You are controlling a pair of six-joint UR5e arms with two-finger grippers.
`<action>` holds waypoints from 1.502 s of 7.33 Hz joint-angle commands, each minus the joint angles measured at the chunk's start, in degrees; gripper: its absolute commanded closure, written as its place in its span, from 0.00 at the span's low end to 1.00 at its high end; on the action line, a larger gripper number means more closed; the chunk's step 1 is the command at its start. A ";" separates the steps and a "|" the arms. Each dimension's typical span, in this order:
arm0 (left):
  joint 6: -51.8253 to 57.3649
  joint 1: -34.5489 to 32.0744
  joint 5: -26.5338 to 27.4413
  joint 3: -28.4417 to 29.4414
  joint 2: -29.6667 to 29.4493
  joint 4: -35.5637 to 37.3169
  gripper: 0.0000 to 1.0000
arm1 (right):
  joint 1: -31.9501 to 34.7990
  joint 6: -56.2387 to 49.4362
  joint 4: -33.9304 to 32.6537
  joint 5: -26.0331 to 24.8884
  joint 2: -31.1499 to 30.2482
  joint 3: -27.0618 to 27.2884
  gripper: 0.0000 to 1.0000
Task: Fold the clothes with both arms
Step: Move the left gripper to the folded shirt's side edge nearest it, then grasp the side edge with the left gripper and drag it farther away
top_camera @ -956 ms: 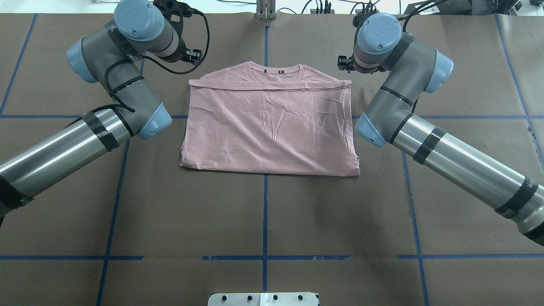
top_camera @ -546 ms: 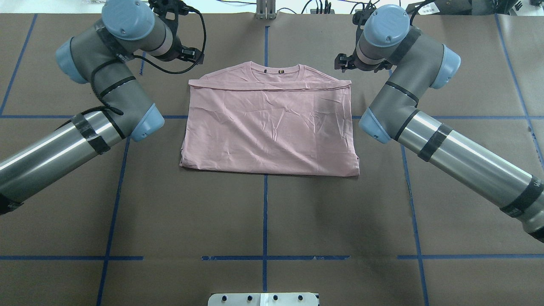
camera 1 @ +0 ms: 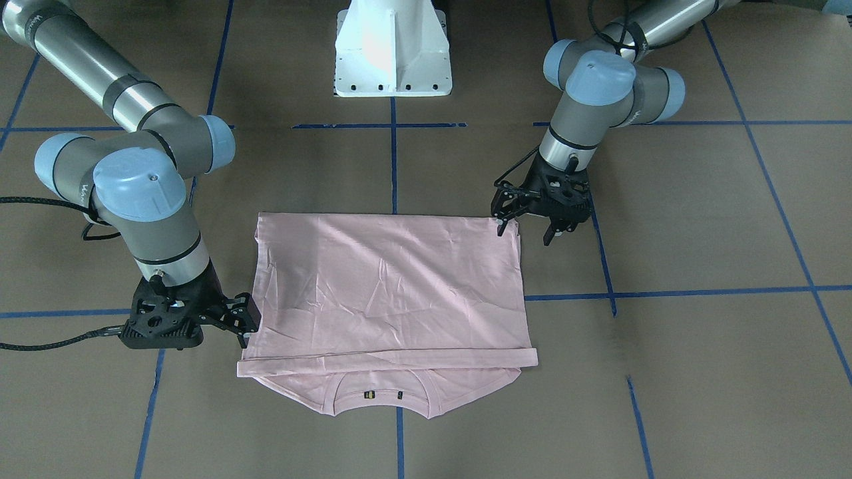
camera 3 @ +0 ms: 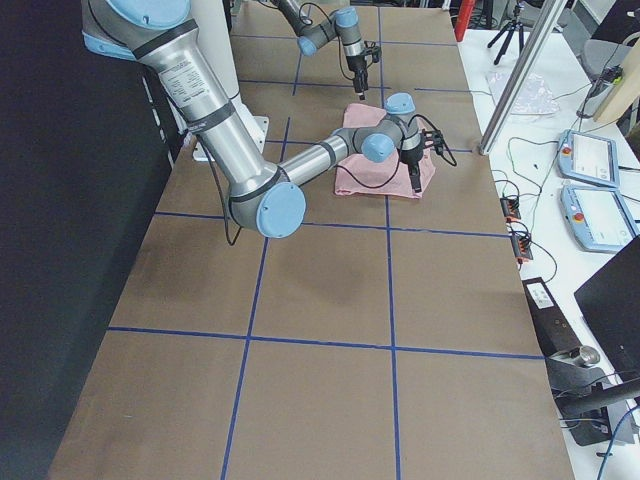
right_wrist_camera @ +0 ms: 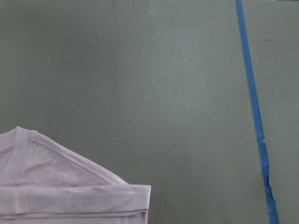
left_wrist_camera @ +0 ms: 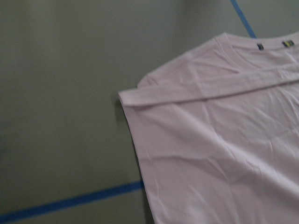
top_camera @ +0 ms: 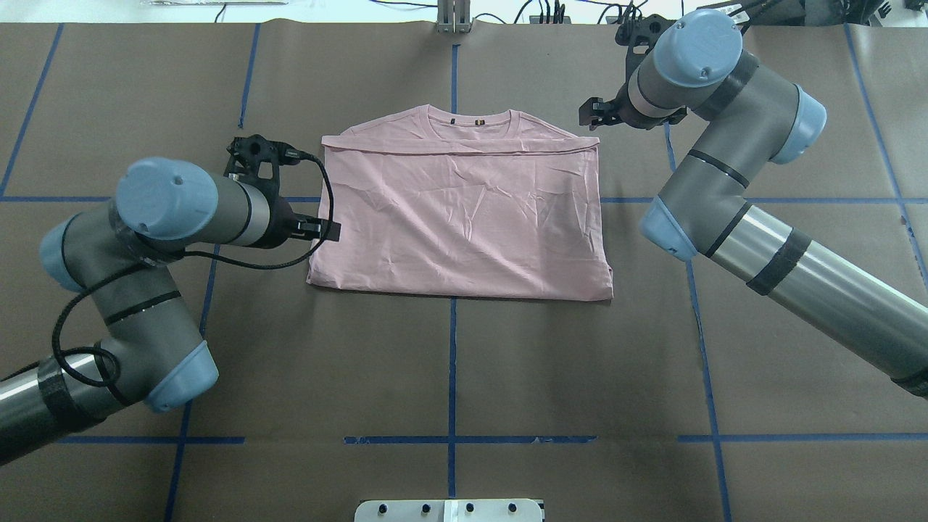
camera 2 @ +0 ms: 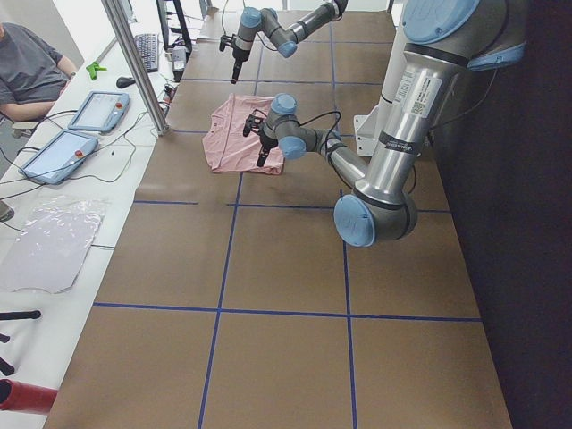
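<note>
The pale pink T-shirt (top_camera: 460, 217) lies flat on the brown table, folded into a rectangle, and its print is hidden. Its ribbed collar (top_camera: 467, 116) points away from me and pokes out past the folded edge. My left gripper (top_camera: 319, 230) is open and empty. It hovers at the shirt's left edge near the corner closest to me, which the front-facing view (camera 1: 524, 231) also shows. My right gripper (top_camera: 589, 114) is open and empty beside the far right corner, by the shoulder (camera 1: 247, 324). The wrist views show the shirt (left_wrist_camera: 224, 154) and its corner (right_wrist_camera: 70, 191), but no fingers.
Blue tape lines (top_camera: 452, 362) cross the brown table cover. The white pedestal base (camera 1: 393, 50) stands at my side of the table. A metal post (camera 2: 134, 67), tablets (camera 2: 94, 109) and a seated person (camera 2: 27, 67) are beyond the far edge.
My left arm has swung from the shirt's far left corner back toward me along its left edge. My right arm has shifted slightly right. The shirt has not moved.
</note>
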 commanded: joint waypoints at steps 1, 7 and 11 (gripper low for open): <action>-3.38 4.40 3.17 1.50 0.50 -0.04 0.22 | 0.00 0.08 0.04 0.00 -0.03 0.10 0.00; -2.86 5.11 3.26 0.89 0.58 0.13 1.00 | 0.00 -0.09 -0.04 0.00 0.05 0.02 0.00; 14.76 -4.77 2.99 3.15 1.91 -0.04 1.00 | -0.08 0.43 -0.04 0.00 0.05 -0.07 0.00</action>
